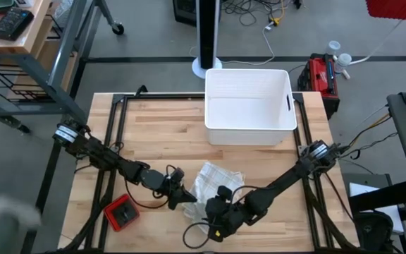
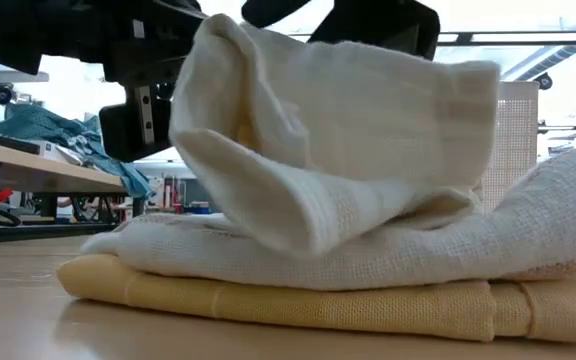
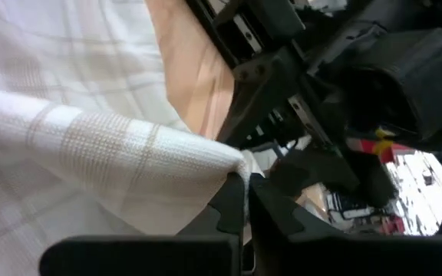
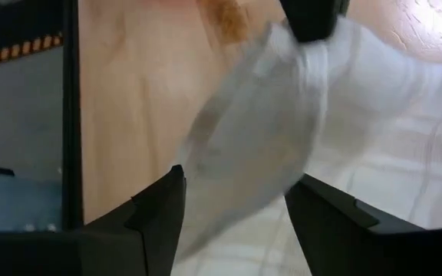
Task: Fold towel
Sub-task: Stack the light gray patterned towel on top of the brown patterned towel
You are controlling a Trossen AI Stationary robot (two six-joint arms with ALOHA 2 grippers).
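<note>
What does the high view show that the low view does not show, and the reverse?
Only the high view shows the whole white bin, the red box on the table, and both arms meeting at the towel: the left gripper shut on its edge, the right gripper open beside it. Only the low view shows a lifted flap over stacked folded layers, and the room behind. Both show the towel.

Wooden table (image 1: 154,130) bears towel (image 1: 213,180), white bin (image 1: 249,106), red box (image 1: 122,214).
</note>
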